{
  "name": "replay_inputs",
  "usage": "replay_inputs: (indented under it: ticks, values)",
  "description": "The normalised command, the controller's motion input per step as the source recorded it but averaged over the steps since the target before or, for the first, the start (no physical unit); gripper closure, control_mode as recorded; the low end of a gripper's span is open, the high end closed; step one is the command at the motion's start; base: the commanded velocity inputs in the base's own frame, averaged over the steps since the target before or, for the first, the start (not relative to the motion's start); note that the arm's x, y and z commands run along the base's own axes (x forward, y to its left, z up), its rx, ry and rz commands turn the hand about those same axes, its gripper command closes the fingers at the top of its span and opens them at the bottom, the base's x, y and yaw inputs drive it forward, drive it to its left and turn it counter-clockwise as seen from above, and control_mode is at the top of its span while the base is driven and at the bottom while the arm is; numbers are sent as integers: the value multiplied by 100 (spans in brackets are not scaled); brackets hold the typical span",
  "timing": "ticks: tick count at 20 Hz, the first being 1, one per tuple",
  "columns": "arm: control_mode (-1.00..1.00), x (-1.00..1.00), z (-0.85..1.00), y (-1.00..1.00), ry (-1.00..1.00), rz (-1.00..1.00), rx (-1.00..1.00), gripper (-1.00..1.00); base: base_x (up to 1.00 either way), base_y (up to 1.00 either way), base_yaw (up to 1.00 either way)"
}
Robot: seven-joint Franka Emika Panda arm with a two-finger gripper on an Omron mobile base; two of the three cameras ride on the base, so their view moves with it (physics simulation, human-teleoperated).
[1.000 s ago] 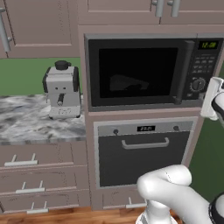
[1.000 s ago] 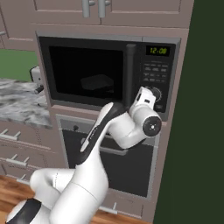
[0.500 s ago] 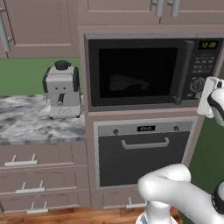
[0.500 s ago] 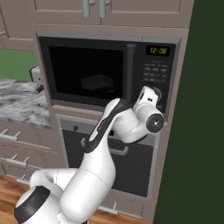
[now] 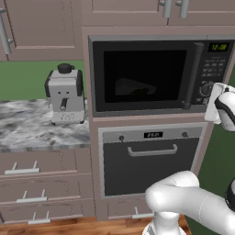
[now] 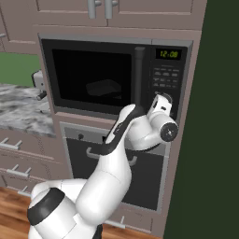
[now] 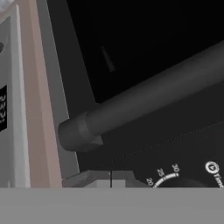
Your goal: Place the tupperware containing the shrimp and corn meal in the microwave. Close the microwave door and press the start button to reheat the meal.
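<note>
A: Microwave door status?

B: Shut flush against the microwave. Its black bar handle stands vertical just left of the button panel. In the hand view the same handle runs as a slanted dark bar across the dark glass.

A: Tupperware?

B: Inside the cavity, behind the glass. A dim rectangular tray shape shows through the window, tupperware, near the middle of the floor. Shrimp and corn cannot be made out through the dark glass.

A: Gripper?

B: Gripper is up at the right end of the microwave, at the lower part of the button panel by the round dial. Jaws together, nothing held. Whether they touch the panel cannot be told.

A: Surroundings?

B: Oven directly below, door closed. Coffee machine on the marble counter to the left, well apart from the arm.
</note>
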Motion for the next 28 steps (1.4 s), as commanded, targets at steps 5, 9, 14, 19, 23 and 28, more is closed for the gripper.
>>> replay_inputs:
  ticks: [5, 9, 14, 19, 23, 28]
  values:
    - [-100, 36, -14, -7, 0, 0, 0, 100, 0, 0, 0]
    - [-100, 37, -15, -16, 0, 0, 0, 100, 0, 0, 0]
    - [-100, 41, -17, -13, 0, 0, 0, 100, 0, 0, 0]
    - [-100, 47, -22, -6, 0, 0, -3, 100, 0, 0, 0]
    - [-100, 53, -14, 0, 0, -2, -8, 100, 0, 0, 0]
    - [-100, 58, -4, 0, 0, -1, -5, 100, 0, 0, 0]
